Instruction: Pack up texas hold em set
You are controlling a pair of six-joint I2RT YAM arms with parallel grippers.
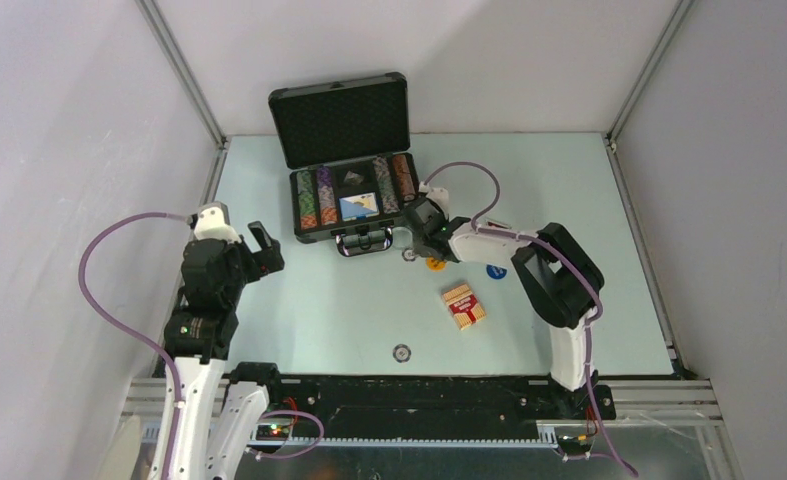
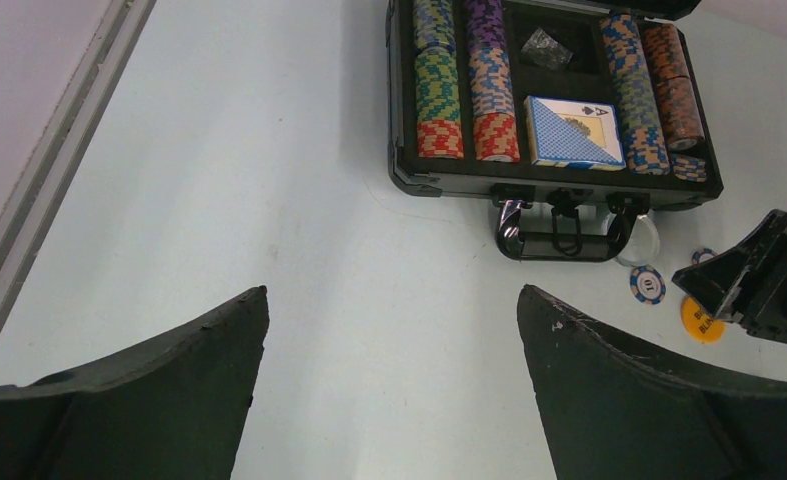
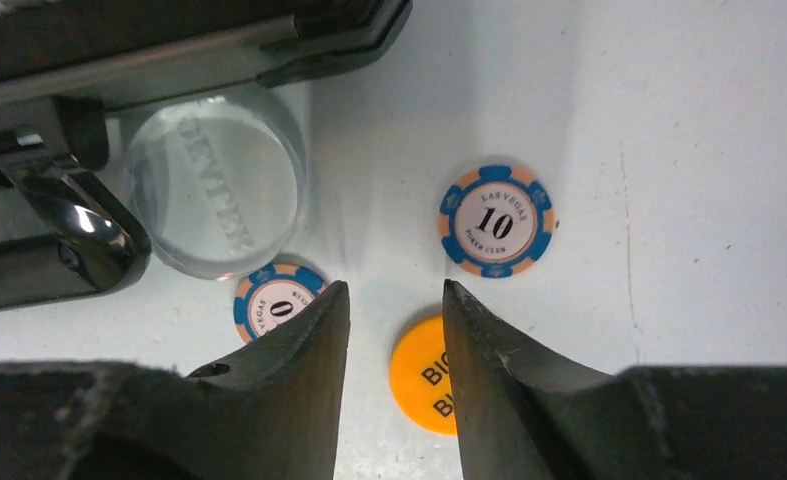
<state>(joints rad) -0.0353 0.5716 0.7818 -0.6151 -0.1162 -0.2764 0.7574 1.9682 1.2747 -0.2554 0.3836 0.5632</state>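
The open black briefcase [image 1: 353,192] sits on the table [image 1: 269,320] at its far side, lid [image 1: 341,118] stood up. Its foam tray holds rows of multicoloured chips [image 2: 439,85], a blue-backed card deck [image 2: 574,132] and a small clear plastic packet. In the right wrist view its handle [image 3: 79,225] lies ahead of the right gripper [image 3: 394,300] and off to the left of the fingertips. A clear round button [image 3: 219,195] lies flat on the table just beside that handle. A blue-and-orange chip marked 10 [image 3: 496,221] lies just ahead of the right-hand finger [image 3: 494,360]. A second chip of the same kind [image 3: 272,305] is partly hidden under the tip of the left-hand one. The orange button [image 3: 424,375] (only part of its black lettering shows) lies at the gap and runs under the right-hand finger. Those two fingers stand a little apart, low over the table, with nothing clamped between them. In the top view a blue button [image 1: 496,271] lies near that arm, behind the fingers. The red-patterned card deck [image 1: 463,305] lies further back toward the arm bases, and a small round piece [image 1: 401,352] sits near the front edge. The left gripper [image 2: 391,292] hovers well apart from the case with its fingers spread wide and empty. In its wrist view the case lies ahead of them and to their right.
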